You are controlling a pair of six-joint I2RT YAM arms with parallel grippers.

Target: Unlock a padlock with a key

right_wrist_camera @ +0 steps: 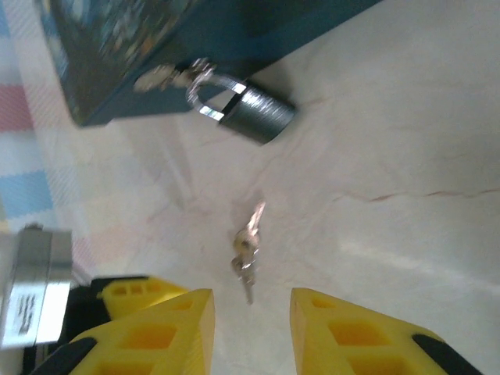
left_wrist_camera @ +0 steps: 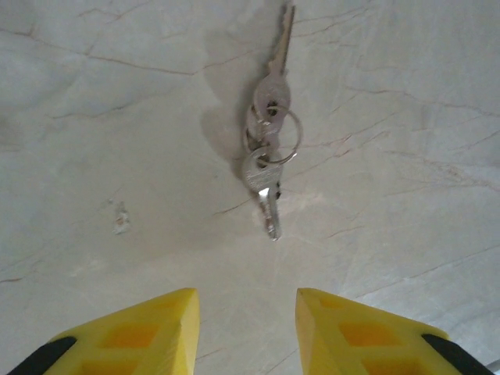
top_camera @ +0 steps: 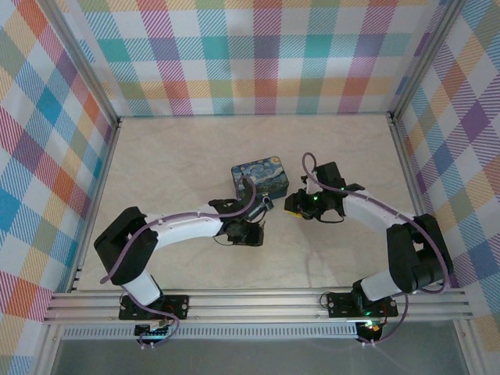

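Pale marbled worktop (left_wrist_camera: 94,156) runs under both arms. We see the left gripper (left_wrist_camera: 246,332) spread and empty. The key (left_wrist_camera: 264,176), ringed with a second one, lies flat just ahead of its gap. We see the right gripper (right_wrist_camera: 251,332) spread and empty as well, the same bunch near its tips. Beyond lies the padlock (right_wrist_camera: 251,116), its shackle hooked through the hasp of the tin (right_wrist_camera: 234,39), which we judge keeps it tethered for unlocking.

Cream marble-look table (top_camera: 180,156) with thin brown veins, plaid walls (top_camera: 258,55) in pastel checks behind the table and on both its sides, aluminium posts (top_camera: 82,66) at its far corners, slotted metal rail (top_camera: 258,303) along its near edge, soft even light
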